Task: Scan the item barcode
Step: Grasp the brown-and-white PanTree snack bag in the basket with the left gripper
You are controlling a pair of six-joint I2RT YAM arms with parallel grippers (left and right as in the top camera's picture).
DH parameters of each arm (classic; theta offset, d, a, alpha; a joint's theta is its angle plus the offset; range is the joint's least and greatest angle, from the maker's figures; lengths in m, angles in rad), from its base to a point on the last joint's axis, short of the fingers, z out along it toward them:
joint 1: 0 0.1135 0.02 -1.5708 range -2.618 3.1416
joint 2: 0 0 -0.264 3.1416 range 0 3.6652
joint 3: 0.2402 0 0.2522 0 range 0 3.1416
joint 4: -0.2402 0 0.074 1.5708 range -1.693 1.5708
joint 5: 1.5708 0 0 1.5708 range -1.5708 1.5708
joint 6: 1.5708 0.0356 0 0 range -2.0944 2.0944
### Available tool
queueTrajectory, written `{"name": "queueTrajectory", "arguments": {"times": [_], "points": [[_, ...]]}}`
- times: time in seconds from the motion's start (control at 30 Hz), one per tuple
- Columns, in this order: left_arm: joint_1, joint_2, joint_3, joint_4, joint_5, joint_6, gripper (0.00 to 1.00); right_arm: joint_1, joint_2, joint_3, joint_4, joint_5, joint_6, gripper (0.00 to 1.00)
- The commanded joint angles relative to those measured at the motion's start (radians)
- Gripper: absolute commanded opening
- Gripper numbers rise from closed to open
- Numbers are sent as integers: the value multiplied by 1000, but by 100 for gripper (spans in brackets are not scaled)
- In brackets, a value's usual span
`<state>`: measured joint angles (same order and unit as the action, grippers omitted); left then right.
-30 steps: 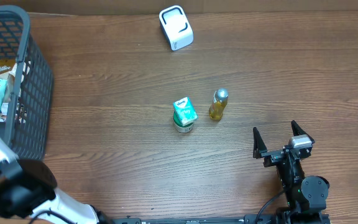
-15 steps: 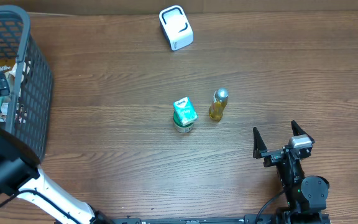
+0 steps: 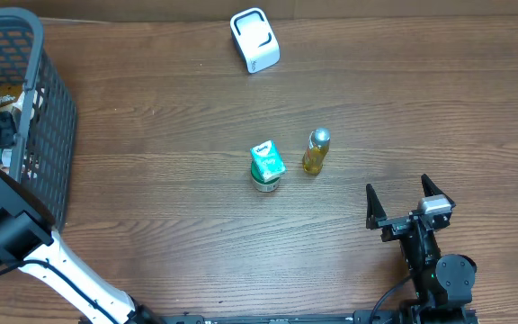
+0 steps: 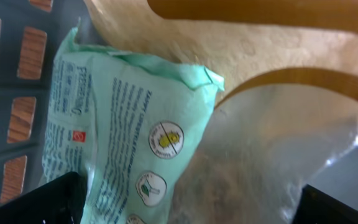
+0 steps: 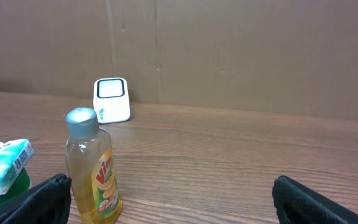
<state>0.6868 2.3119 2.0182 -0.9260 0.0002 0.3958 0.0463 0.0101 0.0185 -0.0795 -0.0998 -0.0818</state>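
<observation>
My left gripper (image 4: pixel 185 211) is down inside the dark mesh basket (image 3: pixel 48 108) at the table's left edge. Its jaws stand open. Between them lie a mint-green printed packet (image 4: pixel 123 124) and a tan and clear bag (image 4: pixel 278 143), and nothing is gripped. The white barcode scanner (image 3: pixel 254 40) stands at the far middle of the table. It also shows in the right wrist view as the scanner (image 5: pixel 111 99). My right gripper (image 3: pixel 409 205) rests open near the front right, with nothing between its fingers.
A green carton (image 3: pixel 266 165) and a small yellow bottle (image 3: pixel 316 150) stand side by side mid-table. In the right wrist view the bottle (image 5: pixel 92 168) is just ahead of the left finger. A cardboard wall (image 5: pixel 241 50) closes the far side.
My left arm has reached farther into the basket, over the packets, and its jaws have opened a little wider. The right arm has not moved.
</observation>
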Motion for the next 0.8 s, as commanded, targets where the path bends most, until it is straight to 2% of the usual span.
{"name": "queueTrajectory", "arguments": {"times": [0.0,0.23,0.3,0.33,0.37,0.43,0.47,0.67,0.77], "points": [[-9,25,-41,23,-8,12,100,-2,-7,-11,3,2,2,100],[-10,25,-162,90,-11,11,99,-2,-7,-11,3,2,2,100],[-10,25,-179,93,-11,12,85,-2,-7,-11,3,2,2,100],[-10,25,-179,89,-11,12,64,-2,-7,-11,3,2,2,100],[-10,23,-175,85,-11,12,49,-2,-7,-11,3,2,2,100],[-12,12,-162,74,-11,12,30,-2,-7,-11,3,2,2,100],[-14,5,-151,67,-11,12,26,-2,-7,-11,3,2,2,100],[-28,-77,-74,36,-11,-1,18,-2,-7,-11,3,2,2,100],[-29,-126,-69,42,-11,-8,16,-2,-7,-11,3,2,2,100]]}}
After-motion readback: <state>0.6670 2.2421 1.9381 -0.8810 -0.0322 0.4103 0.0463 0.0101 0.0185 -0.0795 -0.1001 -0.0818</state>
